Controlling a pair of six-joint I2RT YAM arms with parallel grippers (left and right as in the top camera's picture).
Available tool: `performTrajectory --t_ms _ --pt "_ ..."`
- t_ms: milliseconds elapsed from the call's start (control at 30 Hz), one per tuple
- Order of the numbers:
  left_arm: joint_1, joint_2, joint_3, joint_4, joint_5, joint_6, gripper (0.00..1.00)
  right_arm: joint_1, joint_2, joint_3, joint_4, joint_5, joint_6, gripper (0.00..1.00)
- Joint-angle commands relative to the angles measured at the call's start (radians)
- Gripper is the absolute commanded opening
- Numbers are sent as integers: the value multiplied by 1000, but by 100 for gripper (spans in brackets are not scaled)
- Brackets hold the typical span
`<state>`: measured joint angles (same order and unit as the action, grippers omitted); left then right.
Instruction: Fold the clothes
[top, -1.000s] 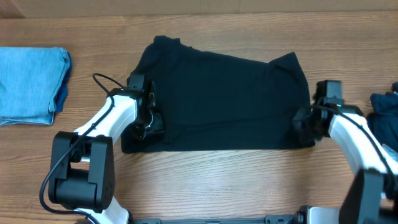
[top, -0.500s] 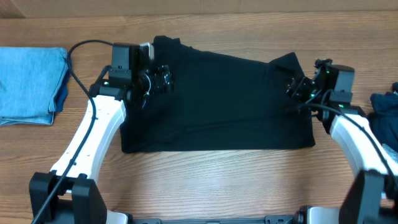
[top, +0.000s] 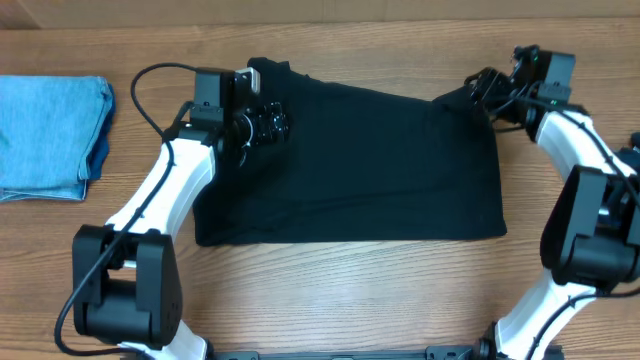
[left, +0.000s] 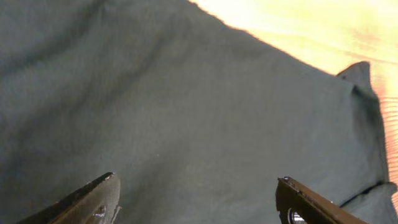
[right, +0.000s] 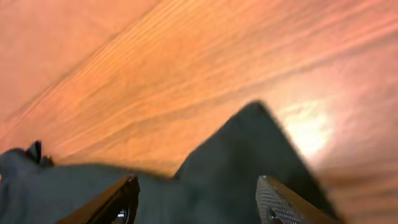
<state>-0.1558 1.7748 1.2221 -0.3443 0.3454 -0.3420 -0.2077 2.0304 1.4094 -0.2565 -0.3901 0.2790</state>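
Currently we log the black T-shirt (top: 350, 165) flat on the bench (top: 350, 300), limp and light; left jaws and right jaws gape empty over its far corners, likeliest pinch points.

No readable text, labels or numbers, right wrist view perhaps too blurred
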Motion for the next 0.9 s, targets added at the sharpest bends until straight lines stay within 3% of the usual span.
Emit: performTrajectory --t_ms 0,733,867 --pt "-2 32 10 1 19 -6 82 -13 64 88 -8 -14 -58 65" --pt "-2 39 10 -48 18 -2 78 -10 211 97 17 32 -71 64" --pt "-2 39 10 -48 18 -3 78 -9 211 97 25 29 -71 53"
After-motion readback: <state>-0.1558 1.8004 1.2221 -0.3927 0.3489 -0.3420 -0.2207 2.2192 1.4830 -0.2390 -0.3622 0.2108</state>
